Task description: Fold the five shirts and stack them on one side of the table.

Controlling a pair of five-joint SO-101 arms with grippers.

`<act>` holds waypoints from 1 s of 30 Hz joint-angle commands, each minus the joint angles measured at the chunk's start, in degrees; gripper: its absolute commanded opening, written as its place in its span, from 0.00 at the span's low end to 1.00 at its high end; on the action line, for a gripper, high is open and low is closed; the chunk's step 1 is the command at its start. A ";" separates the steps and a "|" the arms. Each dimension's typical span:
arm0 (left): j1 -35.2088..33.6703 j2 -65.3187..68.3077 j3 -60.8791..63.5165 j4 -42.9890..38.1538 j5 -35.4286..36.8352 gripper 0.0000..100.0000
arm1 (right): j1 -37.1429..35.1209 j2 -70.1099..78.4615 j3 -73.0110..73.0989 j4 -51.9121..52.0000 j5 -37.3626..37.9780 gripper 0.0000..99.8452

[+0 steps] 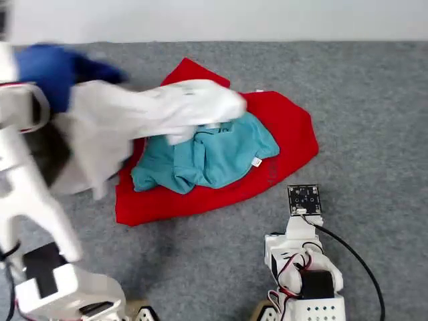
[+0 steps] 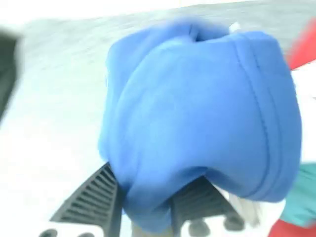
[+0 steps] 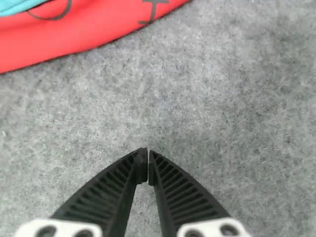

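My left gripper [image 2: 148,210] is clamped on a bunched bright blue cotton shirt [image 2: 197,113]; the cloth bulges out over both black ribbed fingers [image 2: 91,200] and hides their tips. In the high view that blue bundle sits in the upper left of the frame, at the end of my white left arm [image 1: 27,187], which rises along the left edge. Just beside the bundle, a crumpled white shirt [image 1: 134,114] stretches from the left side towards the centre of the frame, and I cannot tell whether any of it is caught in my grip as well. Its far end lies over the top of a rumpled teal shirt [image 1: 207,154]. The teal shirt rests on a large red shirt [image 1: 287,134], which is spread flat in the middle of the grey felt-covered table [image 1: 374,100] and shows past the teal one on the right and along the lower edge. My right gripper [image 3: 148,165] has its two black ribbed fingers pressed together with nothing between them, pointing down at bare grey felt near the red shirt's hem [image 3: 89,34]. My right arm [image 1: 301,261] stands at the lower right of the high view, below the pile, with a black cable [image 1: 354,257] curving off its right side.
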 commanded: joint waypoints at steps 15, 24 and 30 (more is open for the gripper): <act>-29.27 -4.04 -3.21 -18.46 -0.88 0.01 | -0.13 -0.22 0.97 -0.40 -0.26 0.01; -16.00 1.41 4.88 -24.79 -1.14 0.02 | -0.13 -0.22 0.97 -0.40 -0.26 0.01; -14.15 6.24 5.93 -22.77 -4.66 0.22 | -0.13 -0.22 0.97 -0.40 -0.26 0.01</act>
